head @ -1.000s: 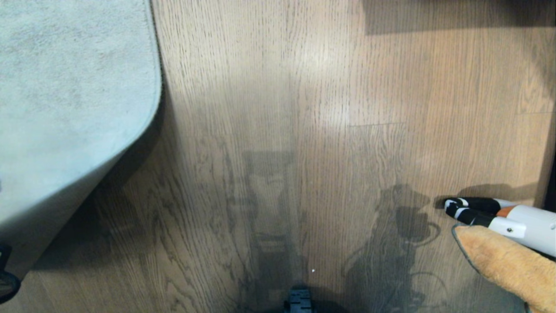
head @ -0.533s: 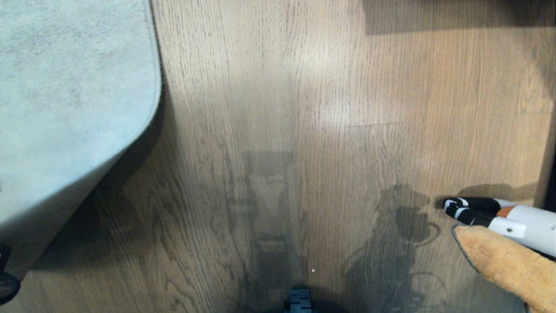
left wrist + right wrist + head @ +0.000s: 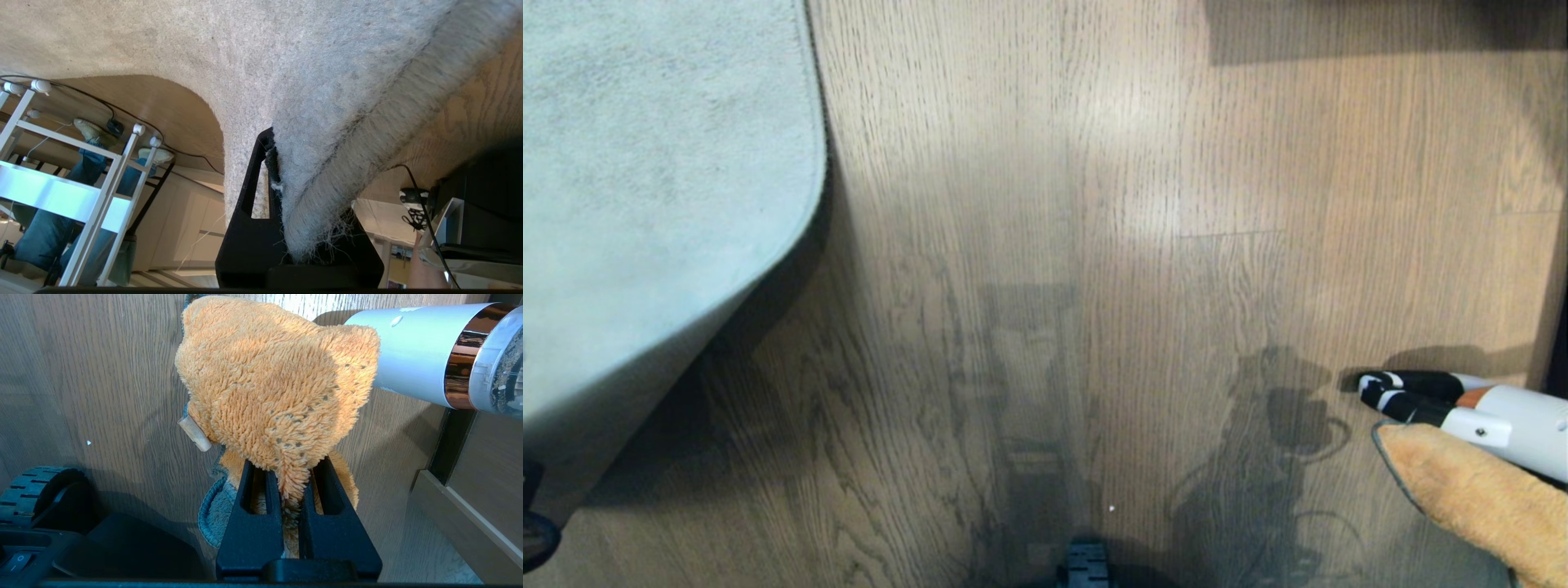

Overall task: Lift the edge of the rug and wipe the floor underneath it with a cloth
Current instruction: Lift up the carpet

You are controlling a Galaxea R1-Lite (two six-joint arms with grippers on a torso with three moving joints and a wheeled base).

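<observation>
The pale grey rug's corner is raised off the floor (image 3: 1054, 204) at the left of the head view, and the rug edge (image 3: 768, 269) casts a shadow on the planks below. In the left wrist view my left gripper (image 3: 286, 171) is shut on the rug edge (image 3: 327, 171), with frayed threads hanging at the jaws. One of its fingers is hidden behind the pile. My right gripper (image 3: 288, 469) is shut on the orange-tan fuzzy cloth (image 3: 278, 384), which hangs over the floor (image 3: 102, 375). The cloth (image 3: 1478, 490) shows at the lower right of the head view.
A white and black vacuum nozzle (image 3: 1462, 404) lies on the floor just beyond the cloth; its silver and copper body (image 3: 412, 355) is close to the cloth. A wheel of my base (image 3: 41, 490) is nearby. A person's legs (image 3: 94, 163) and a white frame (image 3: 102, 183) stand past the rug.
</observation>
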